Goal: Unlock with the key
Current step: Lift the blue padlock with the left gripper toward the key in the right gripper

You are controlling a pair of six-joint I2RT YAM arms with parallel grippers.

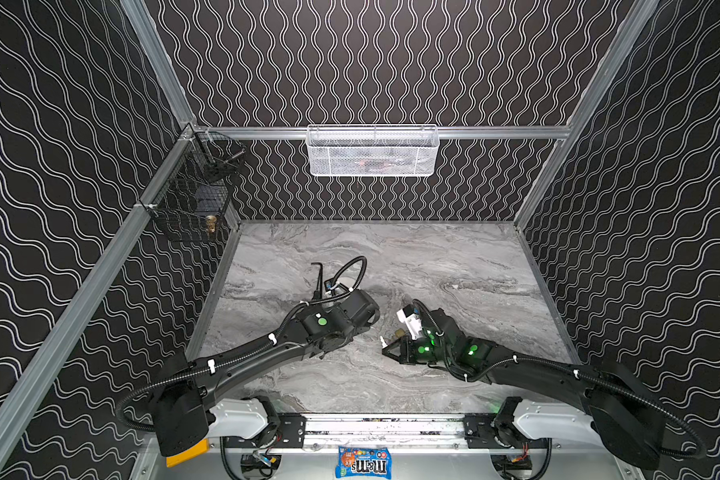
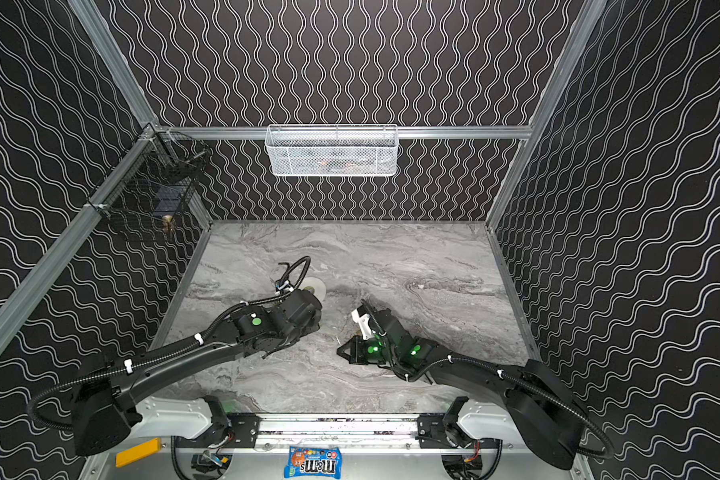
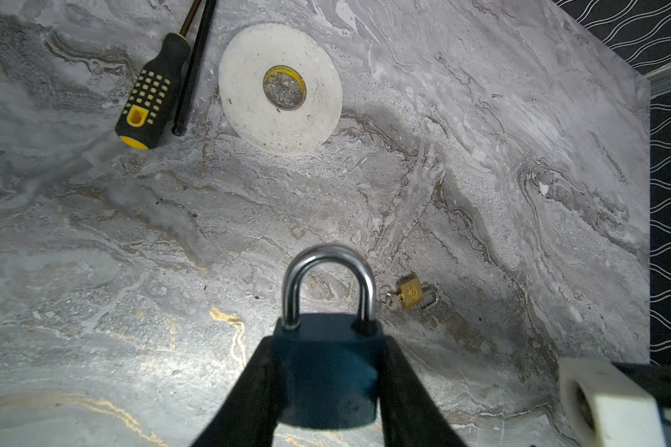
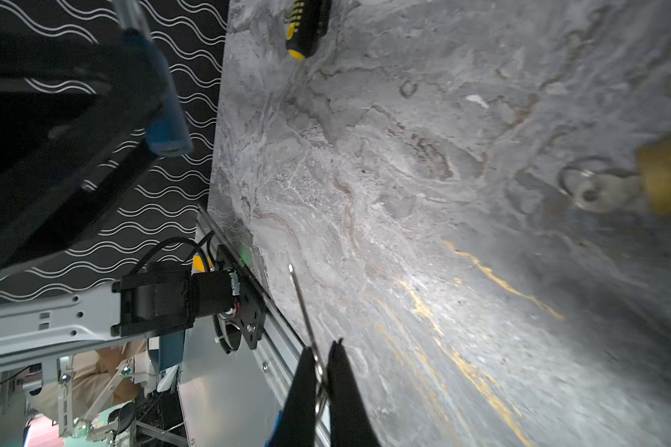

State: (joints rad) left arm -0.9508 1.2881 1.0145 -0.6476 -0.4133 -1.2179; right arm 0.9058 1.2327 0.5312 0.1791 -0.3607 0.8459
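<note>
In left end effector (image 3: 328, 342) sits closed dark-blue padlock (image 3: 326, 381).

We find the marble tabletop (image 1: 454, 257) bare along its far and right parts, so a gripper could pass there freely. Beyond the left arm (image 1: 246, 357) a tape roll (image 3: 279, 89), a screwdriver (image 3: 150, 93) and a thin black rod (image 3: 192, 69) crowd together, and a small brass padlock (image 3: 410, 293) lies, it seems, in the gap toward the right arm (image 1: 537, 365).

Both arms stretch low over the table (image 1: 433, 257), reaching toward its middle and facing each other. The left gripper (image 3: 328, 340) clamps a padlock (image 3: 326, 379) by its body; the right gripper (image 4: 323, 348) is pinched on a key (image 4: 301, 305).
</note>
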